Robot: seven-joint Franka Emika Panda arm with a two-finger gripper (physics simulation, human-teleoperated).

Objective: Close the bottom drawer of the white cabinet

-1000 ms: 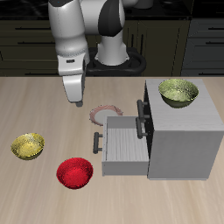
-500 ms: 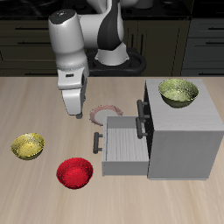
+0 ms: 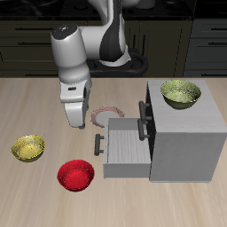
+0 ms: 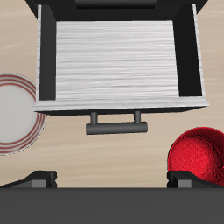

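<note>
The red bowl (image 3: 76,175) is sitting nearest the table's front edge, just beside the bottom drawer (image 3: 124,149), which is jutting open from the white cabinet (image 3: 184,133); farther back, the gripper (image 3: 76,121) is hovering, fingers spread wide

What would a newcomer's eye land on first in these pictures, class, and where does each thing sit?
Likely the white cabinet with its bottom drawer pulled far out and empty inside. Next, the red bowl on the table near the drawer's front, and the gripper hanging above the table beside the drawer.
</note>
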